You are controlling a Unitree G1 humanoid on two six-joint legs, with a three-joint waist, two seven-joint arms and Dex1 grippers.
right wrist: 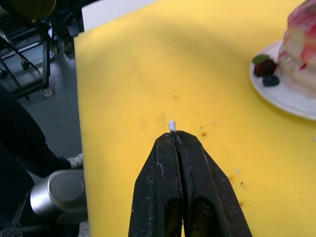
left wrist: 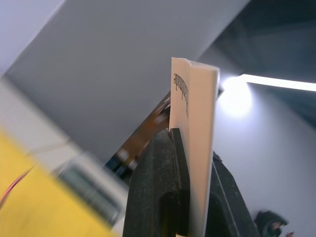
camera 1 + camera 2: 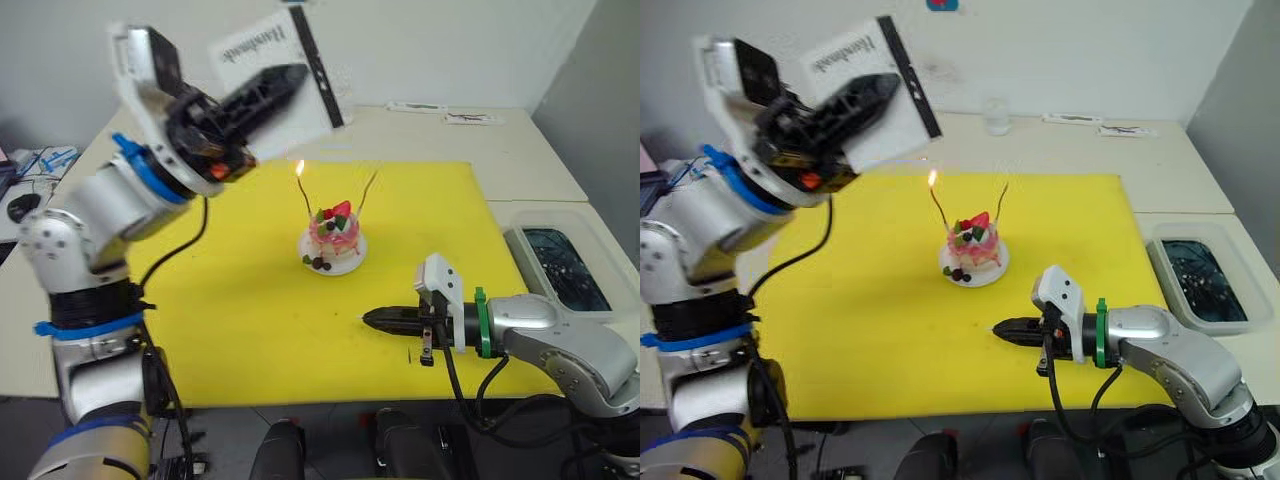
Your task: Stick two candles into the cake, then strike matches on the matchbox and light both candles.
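The pink-and-white cake sits on its small white plate in the middle of the yellow mat. Two candles stand in it. The left candle burns with a small flame, and the right candle shows no flame. High above the mat's far left, my left gripper is shut on the white matchbox, its black strip facing right. My right gripper hovers low over the mat in front of the cake, shut on a match whose pale tip pokes out between the fingertips.
The yellow mat covers most of the table. A clear tray with dark contents stands at the right edge. Papers and a small glass lie at the back. Clutter sits at the far left.
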